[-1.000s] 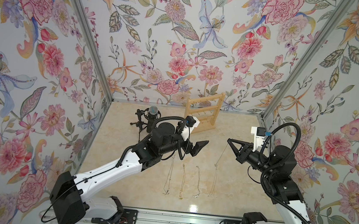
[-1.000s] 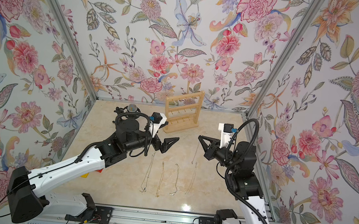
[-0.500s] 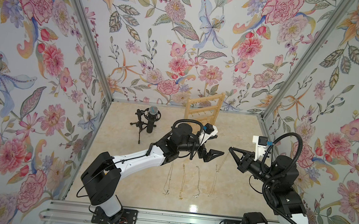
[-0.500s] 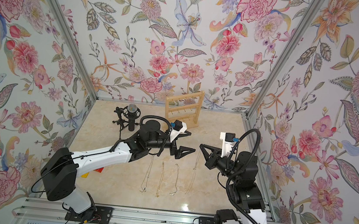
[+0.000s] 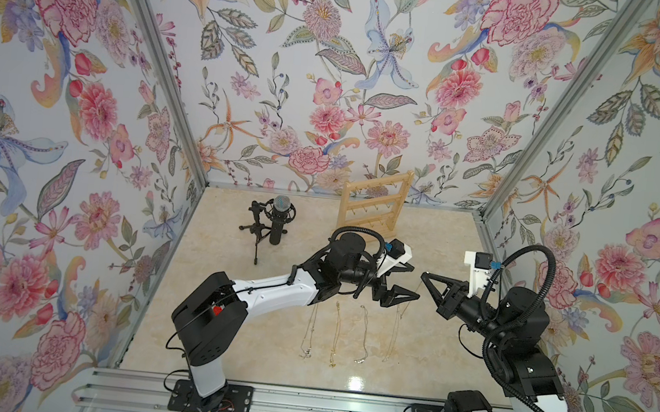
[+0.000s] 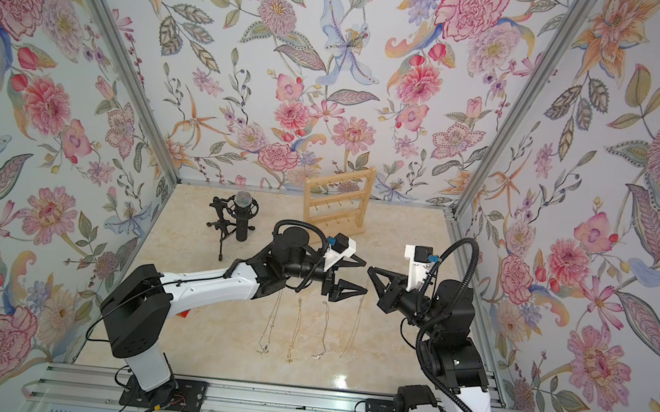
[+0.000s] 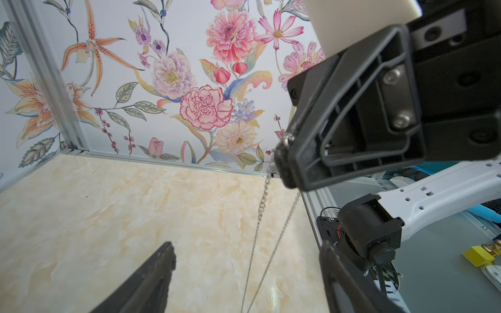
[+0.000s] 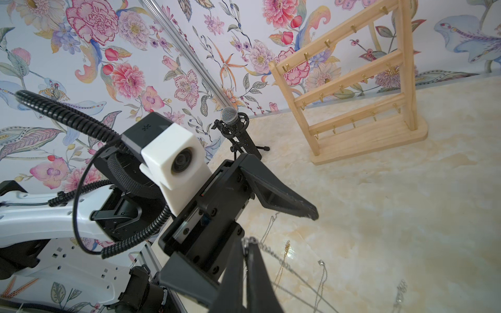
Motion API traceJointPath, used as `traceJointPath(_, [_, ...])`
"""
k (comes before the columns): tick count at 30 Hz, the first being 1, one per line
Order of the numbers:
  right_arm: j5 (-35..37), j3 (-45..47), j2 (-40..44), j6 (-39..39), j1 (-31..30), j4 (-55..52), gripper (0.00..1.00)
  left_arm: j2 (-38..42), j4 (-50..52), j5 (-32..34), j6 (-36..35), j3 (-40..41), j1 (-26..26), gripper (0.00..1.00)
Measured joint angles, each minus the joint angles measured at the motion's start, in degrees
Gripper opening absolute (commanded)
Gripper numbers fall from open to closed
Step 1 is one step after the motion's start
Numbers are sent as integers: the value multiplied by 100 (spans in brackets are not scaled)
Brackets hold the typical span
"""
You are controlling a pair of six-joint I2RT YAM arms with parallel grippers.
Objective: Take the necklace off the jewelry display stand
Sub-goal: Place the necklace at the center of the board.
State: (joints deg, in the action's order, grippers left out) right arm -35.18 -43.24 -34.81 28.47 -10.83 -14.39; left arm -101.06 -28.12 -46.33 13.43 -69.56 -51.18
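Observation:
The jewelry display stand (image 5: 374, 203) (image 6: 337, 203) (image 8: 352, 89) stands at the back of the table, and I see bare hooks on its crossbars. My right gripper (image 5: 424, 275) (image 6: 370, 269) (image 8: 245, 241) is shut on the top end of a thin silver necklace (image 5: 393, 330) (image 6: 354, 322) (image 7: 260, 208). The chain hangs down to the table. My left gripper (image 5: 416, 282) (image 6: 366, 277) (image 7: 246, 258) is open, tip to tip with the right one. Its fingers (image 7: 160, 260) stand on either side of the hanging chain without touching it.
Three more necklaces (image 5: 335, 333) (image 6: 296, 329) lie in a row on the marble tabletop, left of the held one. A black microphone on a tripod (image 5: 276, 220) (image 6: 241, 216) (image 8: 233, 119) stands at the back left. Floral walls close in three sides.
My left arm has swung right and forward until its open jaws reach the right gripper's tip and straddle the chain; the jaws have narrowed a little. The right gripper stays shut on the necklace.

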Motion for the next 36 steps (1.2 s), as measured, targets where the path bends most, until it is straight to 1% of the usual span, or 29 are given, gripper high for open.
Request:
traceJointPath(7, [0, -7, -7, -17, 2, -83, 0, -402, 260, -22, -4, -492, -76, 66])
traceJointPath(11, [2, -24, -7, -42, 11, -142, 0, -560, 321, -24, -2, -610, -116, 59])
traceJointPath(14, [4, -55, -7, -63, 24, -192, 0, -691, 328, -26, 24, -621, -136, 51])
traceJointPath(17, [7, -85, -7, -81, 52, -223, 0, -778, 256, -20, 105, -581, -136, 51])
traceJointPath(21, [4, -140, -7, -122, 74, -269, 0, -809, -57, -39, 289, -387, -136, 47])
traceJointPath(28, [4, -146, -7, -168, 111, -304, 0, -938, -455, -87, 514, -107, -136, 43])
traceJointPath(36, [9, -164, -7, -175, 129, -352, 0, -1161, -695, -127, 699, -52, -205, 39])
